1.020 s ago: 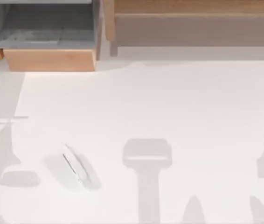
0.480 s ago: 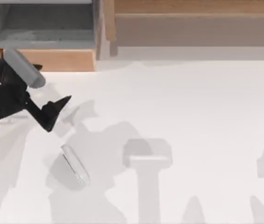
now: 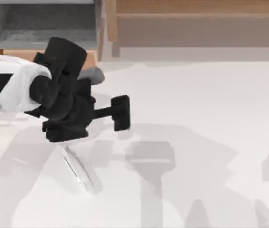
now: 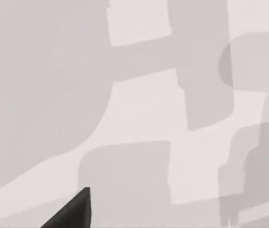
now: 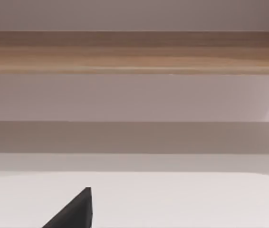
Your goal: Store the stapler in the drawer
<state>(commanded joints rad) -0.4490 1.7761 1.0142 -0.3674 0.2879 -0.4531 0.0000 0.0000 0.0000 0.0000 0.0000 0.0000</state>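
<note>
The stapler [image 3: 77, 169] is a slim pale bar lying slantwise on the white table, left of centre and towards the front. My left arm reaches in from the left edge. Its black left gripper [image 3: 120, 112] hangs over the table, behind and to the right of the stapler and apart from it. The drawer [image 3: 44, 21] stands pulled out at the back left, its grey inside in sight. The arm covers most of its tan front panel [image 3: 91, 59]. A black tip of my left gripper [image 4: 72, 213] shows over shadowed tabletop. My right gripper [image 5: 72, 213] shows a black tip, facing the wooden unit.
A long brown wooden unit [image 3: 196, 12] runs along the back right, and the right wrist view shows it as a wooden band [image 5: 134, 52]. A flat grey T-shaped shadow [image 3: 149, 161] lies right of the stapler. Arm shadows spread across the front of the table.
My left arm has swung in from the left edge and moved right, now covering the drawer's front panel. The stapler has not moved.
</note>
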